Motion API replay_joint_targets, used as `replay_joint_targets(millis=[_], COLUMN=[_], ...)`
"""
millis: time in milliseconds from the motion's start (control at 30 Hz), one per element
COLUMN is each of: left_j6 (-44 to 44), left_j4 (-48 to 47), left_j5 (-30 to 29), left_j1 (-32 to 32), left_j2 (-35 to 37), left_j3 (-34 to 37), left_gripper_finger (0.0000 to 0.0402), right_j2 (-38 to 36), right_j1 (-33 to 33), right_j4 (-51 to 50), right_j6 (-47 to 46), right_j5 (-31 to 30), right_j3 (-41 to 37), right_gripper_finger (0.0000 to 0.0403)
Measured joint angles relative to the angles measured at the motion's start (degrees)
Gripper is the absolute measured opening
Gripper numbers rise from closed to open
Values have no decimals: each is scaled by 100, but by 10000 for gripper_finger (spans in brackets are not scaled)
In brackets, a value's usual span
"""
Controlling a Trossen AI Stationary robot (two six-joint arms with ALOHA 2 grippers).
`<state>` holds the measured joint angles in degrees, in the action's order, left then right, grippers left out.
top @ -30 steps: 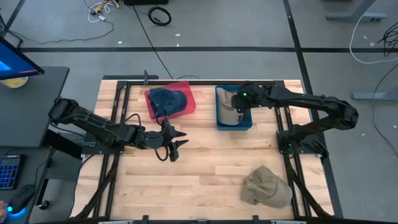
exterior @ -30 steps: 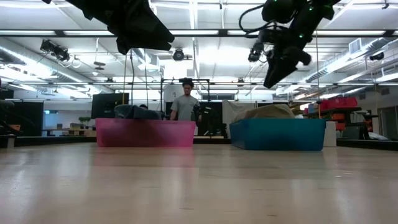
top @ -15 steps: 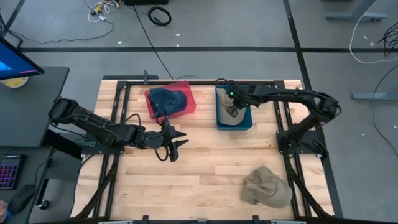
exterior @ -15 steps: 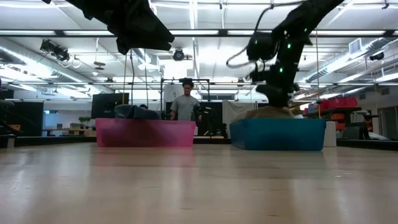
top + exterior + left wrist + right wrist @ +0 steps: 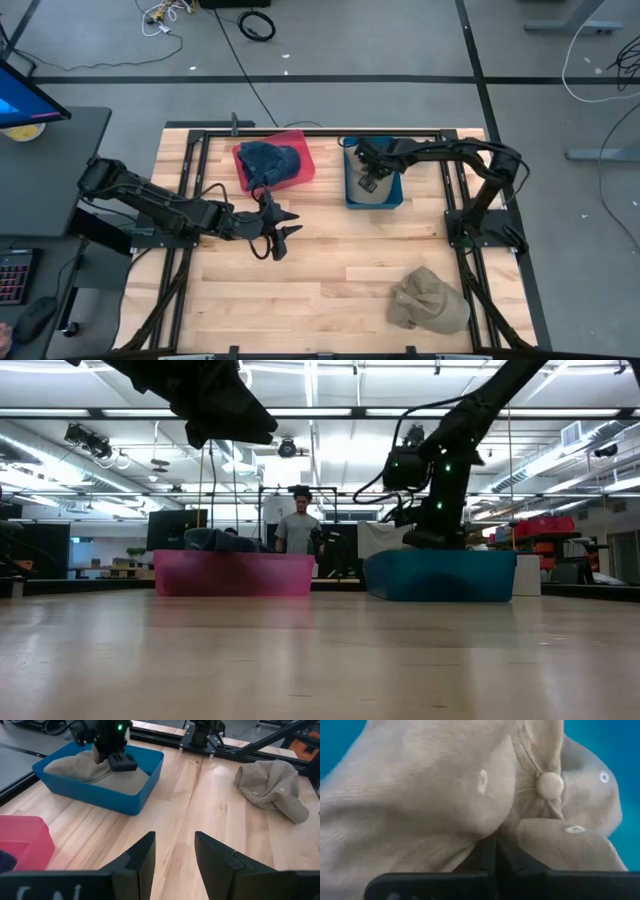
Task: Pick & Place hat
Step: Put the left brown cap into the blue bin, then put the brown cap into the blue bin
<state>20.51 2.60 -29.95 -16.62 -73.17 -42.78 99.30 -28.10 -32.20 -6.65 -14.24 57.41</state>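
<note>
From the high view I see my right gripper [image 5: 368,176] down inside the blue bin [image 5: 352,196] on a tan hat [image 5: 374,190], a second tan hat [image 5: 428,300] loose on the table [image 5: 330,260] near its front right corner, a dark hat [image 5: 268,158] in the pink bin [image 5: 300,150], and my left gripper [image 5: 282,234] hanging mid-table with fingers spread. Low view: the right arm [image 5: 445,470] drops into the blue bin, pink bin to its left, a person [image 5: 297,528] standing far behind. Left wrist shows its fingers [image 5: 142,857] apart over bare wood; right wrist shows its fingers [image 5: 490,855] pressed together into hat fabric.
</note>
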Motion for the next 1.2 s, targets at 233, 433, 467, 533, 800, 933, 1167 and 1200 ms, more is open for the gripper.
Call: replay_joint_targets(millis=[233, 433, 467, 533, 800, 933, 1167, 1200], left_j6=[-7, 150, 186, 279, 286, 285, 289, 289], left_j4=[1, 1, 1, -18, -83, -116, -217, -218], left_j5=[0, 0, -2, -1, 0, 26, 42, 42], left_j1=[0, 0, 0, -8, -11, -11, -11, -9], left_j2=[0, 0, 0, 0, 0, 0, 0, 0], left_j3=[0, 0, 0, 0, 2, 2, 2, 3], left_gripper_finger=[140, 140, 140, 140, 140, 140, 140, 140], right_j2=[-608, -1464, -1644, -1974, -3080, -3123, -2773, -2698], right_j1=[171, 660, 832, 1253, 3542, 4498, 5291, 5369], right_j4=[-1804, -2959, -3124, -3464, -3708, -3828, -3896, -3891], right_j6=[26, -15, -82, -299, -2005, -2355, -2446, -2446], right_j5=[79, 30, 36, 37, 1037, 1085, 1531, 1777], right_j3=[637, 1349, 1459, 1649, 1739, 1672, 1511, 1465], right_gripper_finger=[5, 6, 6, 4, 10, 31, 100, 111])
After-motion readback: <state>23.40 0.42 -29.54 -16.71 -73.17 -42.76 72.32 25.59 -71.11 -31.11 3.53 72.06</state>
